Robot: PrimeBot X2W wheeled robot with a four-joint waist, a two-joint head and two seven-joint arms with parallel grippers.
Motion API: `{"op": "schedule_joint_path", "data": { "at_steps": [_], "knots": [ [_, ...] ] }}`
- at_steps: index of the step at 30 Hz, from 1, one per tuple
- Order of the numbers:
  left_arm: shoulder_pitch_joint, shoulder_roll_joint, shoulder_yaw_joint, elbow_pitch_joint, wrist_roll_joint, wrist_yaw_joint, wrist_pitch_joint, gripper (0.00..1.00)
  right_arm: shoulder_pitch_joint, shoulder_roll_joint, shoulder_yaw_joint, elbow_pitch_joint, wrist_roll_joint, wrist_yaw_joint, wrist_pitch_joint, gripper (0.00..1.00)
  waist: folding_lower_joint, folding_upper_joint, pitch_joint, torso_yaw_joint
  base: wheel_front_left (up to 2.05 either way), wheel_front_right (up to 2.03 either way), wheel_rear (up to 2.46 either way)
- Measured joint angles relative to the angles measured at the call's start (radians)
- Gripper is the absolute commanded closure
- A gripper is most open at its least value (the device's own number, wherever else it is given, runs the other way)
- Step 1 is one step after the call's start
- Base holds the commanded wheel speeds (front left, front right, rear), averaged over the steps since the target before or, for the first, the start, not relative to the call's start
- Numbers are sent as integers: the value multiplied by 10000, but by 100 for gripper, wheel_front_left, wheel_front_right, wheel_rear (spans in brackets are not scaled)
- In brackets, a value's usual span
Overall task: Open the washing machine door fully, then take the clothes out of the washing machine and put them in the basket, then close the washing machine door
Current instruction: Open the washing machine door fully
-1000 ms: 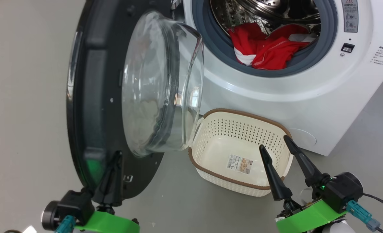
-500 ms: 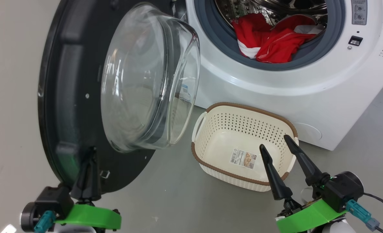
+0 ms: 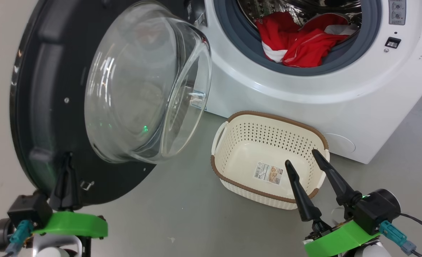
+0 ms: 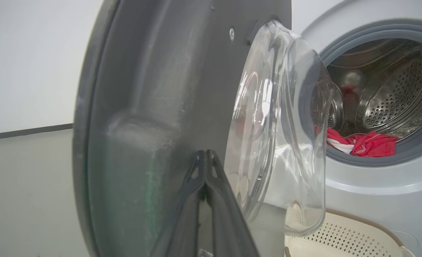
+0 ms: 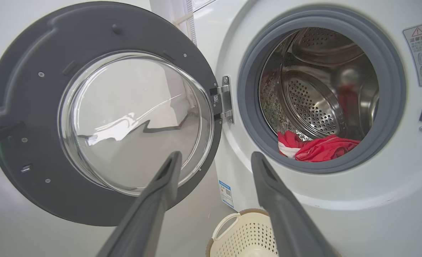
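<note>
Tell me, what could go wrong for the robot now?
1. The shut left gripper only leans on the smooth washing machine door, so it might slip off.
2. The basket stands right by the open door, so the door may bump it when it closes.
3. The clothes lie over the grey seal and could drop on the floor instead of in the basket.

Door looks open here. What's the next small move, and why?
Probably keep pushing the door further open with the left gripper: the washing machine door stands swung wide, clear of the drum mouth, but it is still swinging open, and the basket below holds no clothes.
</note>
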Motion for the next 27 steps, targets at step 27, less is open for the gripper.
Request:
{"op": "schedule_joint_path", "data": {
  "at_steps": [27],
  "knots": [
    [-1366, -98, 1383, 1979, 293, -364, -2, 100, 4, 0, 19, 36, -295, 0, 2, 0, 0, 0, 193, -30, 0, 0, 0]
  ]
}}
